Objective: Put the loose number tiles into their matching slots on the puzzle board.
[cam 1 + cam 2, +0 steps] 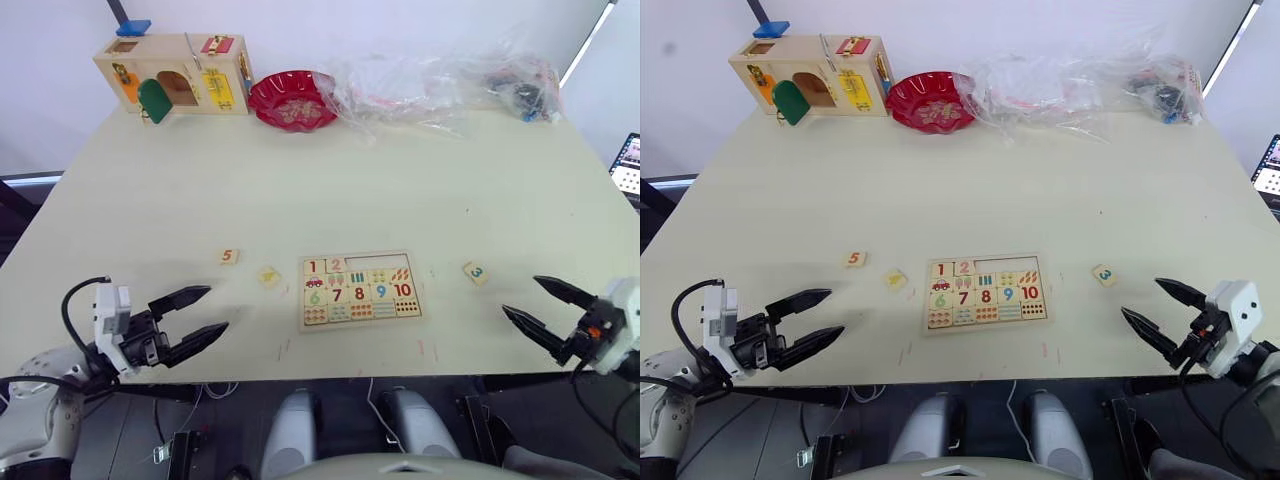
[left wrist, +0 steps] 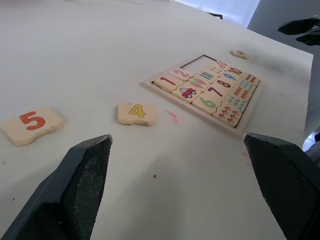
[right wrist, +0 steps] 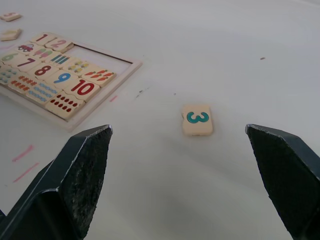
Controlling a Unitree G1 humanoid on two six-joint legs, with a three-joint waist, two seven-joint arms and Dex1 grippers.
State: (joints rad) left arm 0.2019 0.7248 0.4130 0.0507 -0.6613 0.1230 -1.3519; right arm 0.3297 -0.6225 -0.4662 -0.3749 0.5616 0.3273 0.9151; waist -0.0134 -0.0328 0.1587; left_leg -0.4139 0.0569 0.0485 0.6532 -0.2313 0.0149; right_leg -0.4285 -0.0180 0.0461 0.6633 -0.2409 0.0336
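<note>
The puzzle board lies flat near the front edge of the bench, roughly midway between the two arms. In its upper row the tiles 1 and 2 sit in their slots at the robot's left end, while the three remaining slots of that row are bare; below them run picture squares, the numerals 6 to 10 and dot squares. Three number tiles lie loose on the bench: tile 4 just beside the board's left edge, tile 5 farther left and apart from it, and tile 3 off the board's right side, well apart from the rim. The left pincer hovers low at the front left of the bench, fingers spread and holding nothing, pointing toward tiles 4 and 5. The right pincer hangs at the front right, likewise spread and holding nothing, with tile 3 lying ahead between its fingers' lines. Along the far edge stand a wooden box with coloured doors, a red bowl just beside it, and a heap of clear plastic bags stretching to the right.
</note>
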